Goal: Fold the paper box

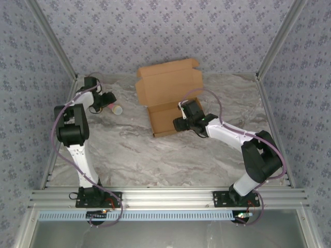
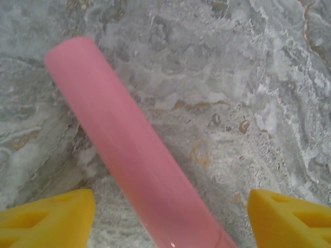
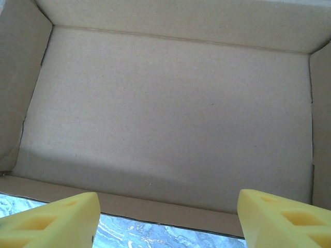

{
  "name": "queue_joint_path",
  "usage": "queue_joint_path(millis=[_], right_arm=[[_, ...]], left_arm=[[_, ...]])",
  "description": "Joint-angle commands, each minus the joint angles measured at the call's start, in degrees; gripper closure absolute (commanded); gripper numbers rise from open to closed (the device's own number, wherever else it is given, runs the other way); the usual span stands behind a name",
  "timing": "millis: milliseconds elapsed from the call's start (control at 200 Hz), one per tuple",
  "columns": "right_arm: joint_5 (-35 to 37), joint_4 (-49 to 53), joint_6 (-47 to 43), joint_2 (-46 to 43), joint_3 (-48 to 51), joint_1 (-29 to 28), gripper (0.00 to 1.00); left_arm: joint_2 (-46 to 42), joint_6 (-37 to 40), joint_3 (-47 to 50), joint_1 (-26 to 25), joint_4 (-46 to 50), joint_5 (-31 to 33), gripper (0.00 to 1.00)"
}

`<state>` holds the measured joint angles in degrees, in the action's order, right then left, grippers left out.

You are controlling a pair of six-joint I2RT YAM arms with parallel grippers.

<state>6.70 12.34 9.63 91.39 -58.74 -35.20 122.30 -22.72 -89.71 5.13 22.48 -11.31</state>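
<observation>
- Broadly, the paper box [image 1: 166,98] sits at the middle back of the counter [image 1: 134,155]. Its tray end is nearer the arms and its lid panel is spread open beyond it.
- Done, by appearance: the tray is formed. In the right wrist view the box floor [image 3: 170,119] is bounded by raised walls at left, far side and right. The near side shows as a low band, and whether it stands fully upright cannot be told.
- Not done: the lid is not brought over the tray, and its side flaps and front tab lie unfolded and untucked.
- Right pincer [image 1: 179,124] hovers at the tray's near right edge. Its jaws are spread wide [image 3: 168,217] and grasp nothing.
- Left pincer [image 1: 106,101] is well apart from the box, at the left back of the counter. It stands released [image 2: 170,217] over a pink stick [image 2: 129,150], its fingers clear of the stick on both sides.
- Judged stage: past halfway. Closing the lid and seating its tabs appear to be what remains.
</observation>
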Motion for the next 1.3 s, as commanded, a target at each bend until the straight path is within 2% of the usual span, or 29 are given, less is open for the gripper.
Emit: queue_joint_path(millis=[0,745,1014,1294], right_arm=[[0.73,-0.39,0.57,0.96,0.12,-0.64,0.27],[0.99,0.19,0.35,-2.92,0.99,-2.31,0.27],[-12.17,-6.6,-1.49,-6.98,3.59,-2.99,0.26],[-25.51,-13.93,-2.77,-9.9,5.57,-2.77,0.26]], left_arm=[[1.68,0.0,-2.36,-0.42,1.71,-0.38,0.27],[2.06,1.71,-3.49,-0.38,2.87,-1.08,0.7],[-1.14,2.85,-3.44,-0.42,3.2,-1.21,0.78],[-14.07,1.95,5.24,-0.42,-1.94,-3.41,0.81]])
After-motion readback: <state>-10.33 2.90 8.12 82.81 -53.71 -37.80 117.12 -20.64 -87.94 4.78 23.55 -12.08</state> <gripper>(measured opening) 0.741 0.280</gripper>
